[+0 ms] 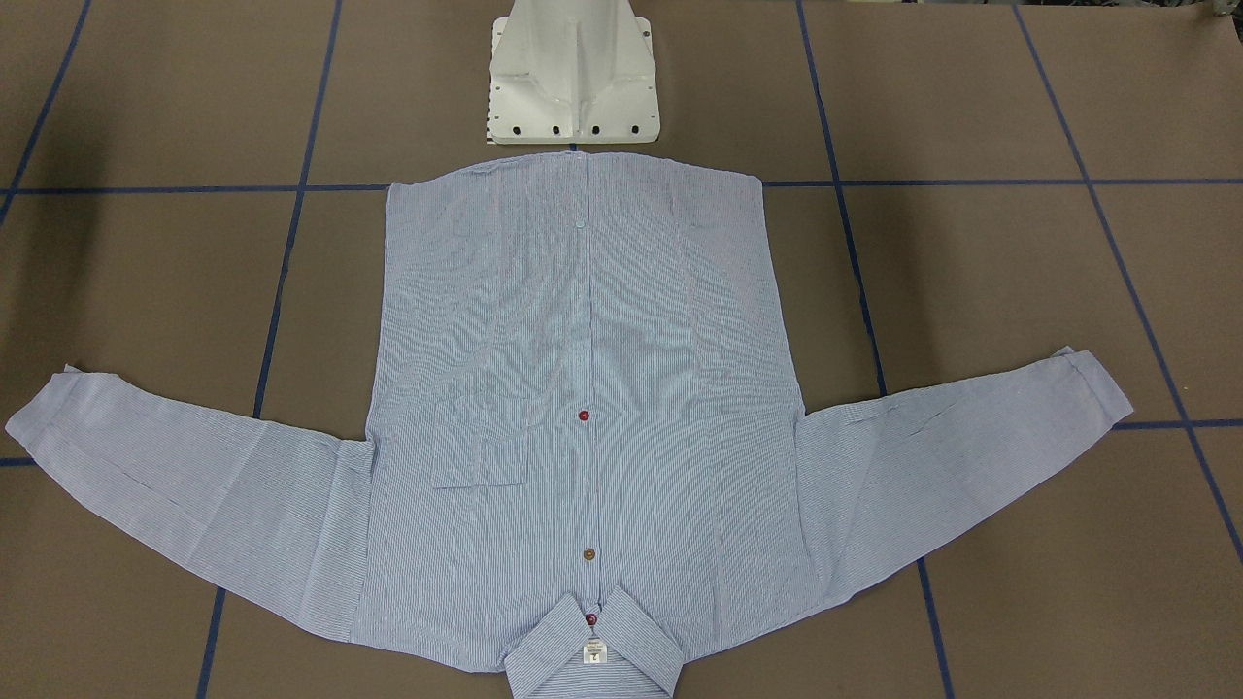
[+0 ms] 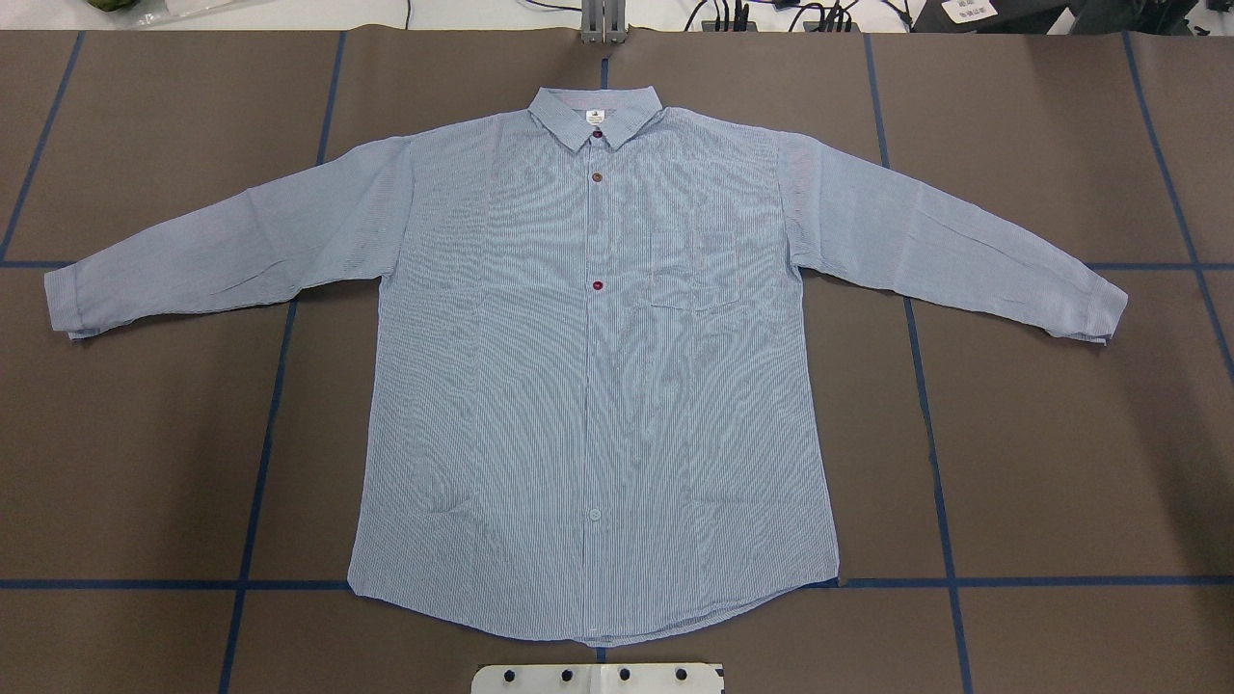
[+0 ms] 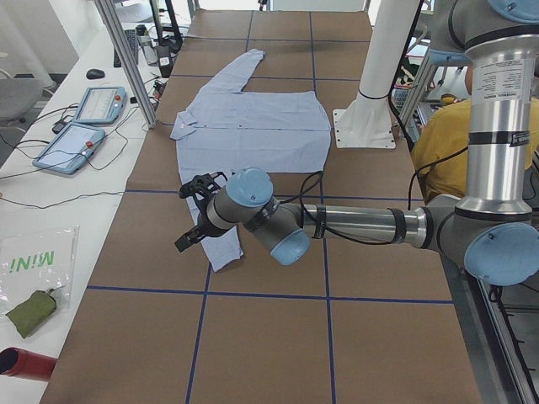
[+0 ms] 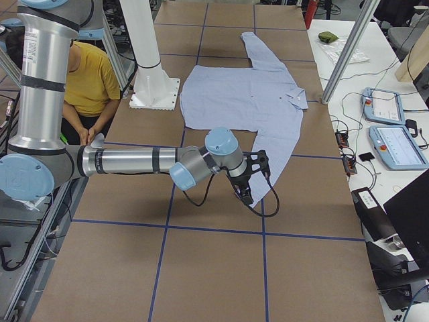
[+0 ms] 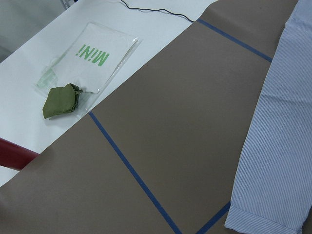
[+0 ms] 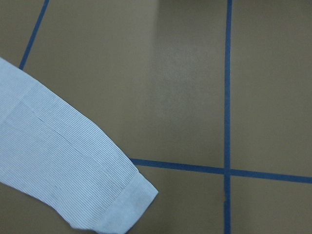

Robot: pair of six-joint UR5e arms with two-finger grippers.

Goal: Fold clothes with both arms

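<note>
You see shirt (image 2: 598,386) flat on brown table (image 2: 1060,434), front up, buttoned. Its collar (image 2: 595,116) is at edge far from white pedestal (image 1: 573,78), sleeves spread to both sides. Near arm's left gripper (image 3: 190,234) hangs above one sleeve near left cuff (image 5: 263,220) — right gripper (image 4: 244,191) likewise by right cuff (image 6: 127,199). Fingers are apart on both grippers, seen only from table ends.

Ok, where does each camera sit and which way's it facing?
Front-facing: across the table, down on shirt; pedestal atop.
Overhead: above the pedestal, looking down; its edge shows.
Left side: table end; left arm near.
Right side: opposite end; right arm near.
Left wrist: over one cuff; no body.
Right wrist: other cuff; no body.
All share the shirt.
</note>
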